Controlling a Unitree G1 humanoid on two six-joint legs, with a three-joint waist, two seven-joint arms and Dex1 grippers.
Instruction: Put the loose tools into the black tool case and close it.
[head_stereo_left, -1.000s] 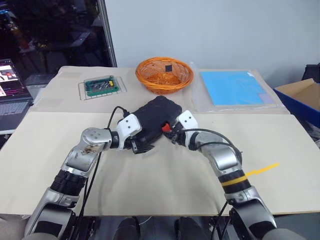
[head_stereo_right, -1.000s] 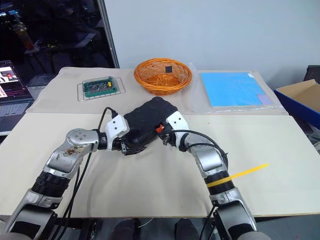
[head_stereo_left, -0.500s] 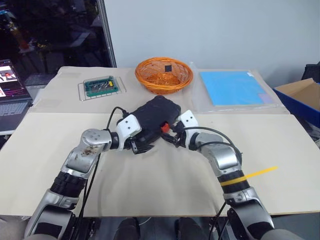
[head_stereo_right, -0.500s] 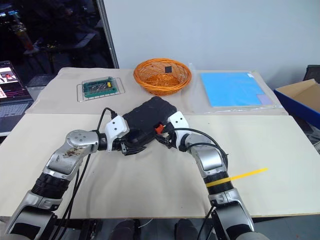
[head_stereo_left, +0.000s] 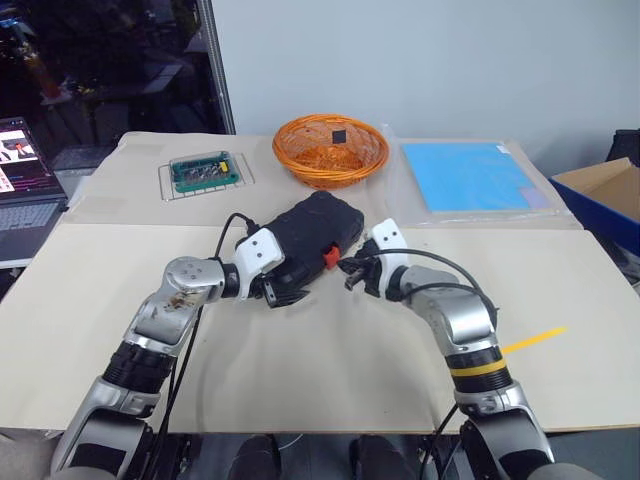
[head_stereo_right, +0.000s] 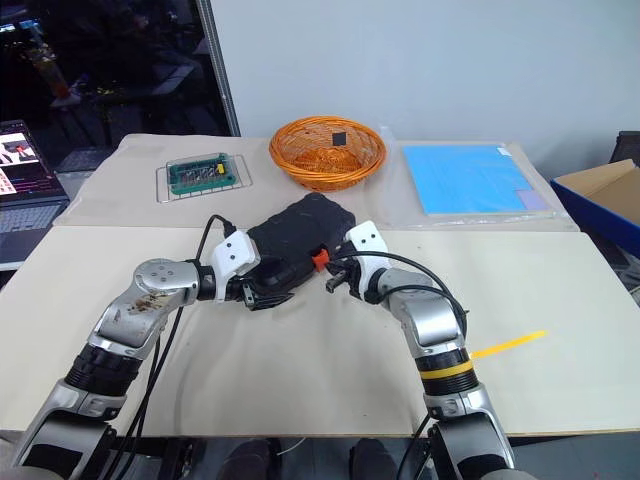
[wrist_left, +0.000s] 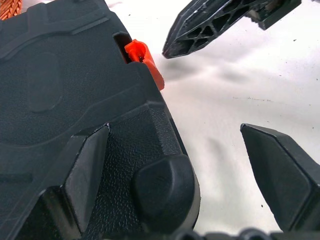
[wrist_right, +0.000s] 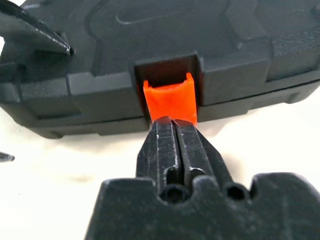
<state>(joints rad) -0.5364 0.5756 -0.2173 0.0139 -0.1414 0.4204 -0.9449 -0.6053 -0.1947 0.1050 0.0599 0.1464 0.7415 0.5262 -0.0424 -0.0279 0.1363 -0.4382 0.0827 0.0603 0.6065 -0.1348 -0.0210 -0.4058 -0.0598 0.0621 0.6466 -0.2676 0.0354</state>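
Note:
The black tool case (head_stereo_left: 315, 232) lies closed on the middle of the table, its small orange latch (head_stereo_left: 331, 257) facing my right arm. My left gripper (head_stereo_left: 280, 292) is open at the case's near corner. One of its fingers (wrist_left: 85, 175) rests on the textured lid and the other hangs beside the case over the table. My right gripper (wrist_right: 175, 125) is shut with nothing in it, its tips right in front of the latch (wrist_right: 170, 100). I cannot tell whether they touch it. The loose tools are out of view.
An orange wicker basket (head_stereo_left: 330, 150) stands behind the case, with a green circuit board (head_stereo_left: 203, 172) to its left and a blue sheet (head_stereo_left: 470, 175) to its right. A laptop (head_stereo_left: 25, 190) sits at the far left, a box (head_stereo_left: 605, 195) at the far right.
My right gripper's fingers have closed, and the hand has drawn slightly back from the latch towards the right. The case and my left gripper have stayed put.

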